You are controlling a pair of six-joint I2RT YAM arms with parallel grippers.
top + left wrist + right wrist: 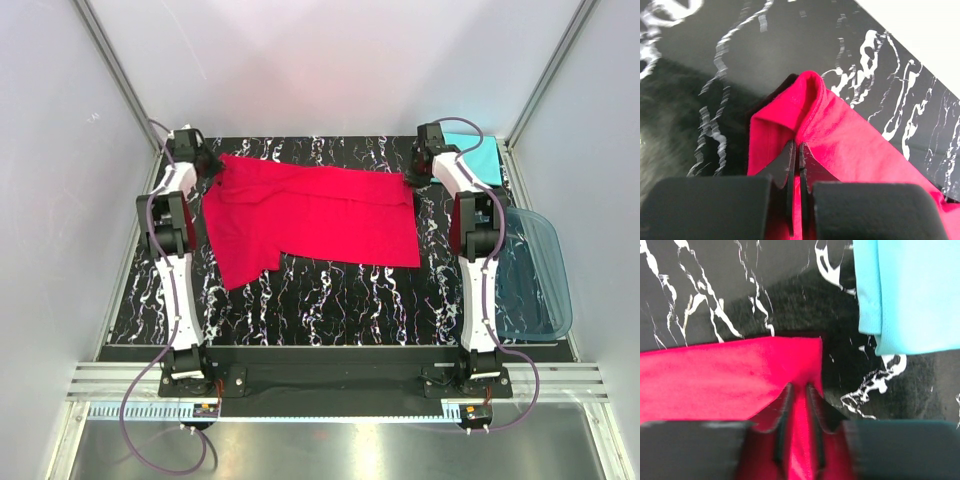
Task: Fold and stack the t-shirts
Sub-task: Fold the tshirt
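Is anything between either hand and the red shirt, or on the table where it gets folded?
Nothing visible. The left hand pinches the far left corner of the red shirt; the right hand straddles its far right corner. The turquoise shirt and blue tub lie off to the right, apart from it.

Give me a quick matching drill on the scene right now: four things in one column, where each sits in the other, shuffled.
Things:
1. red shirt
2. cyan shirt
3. tub
4. left gripper

Places:
A. far right corner of the table
B. far left, pinched shut on a red corner
C. spread across the middle
D. along the table's right edge, nearer than the cyan shirt

Pairs: 1-C, 2-A, 3-D, 4-B
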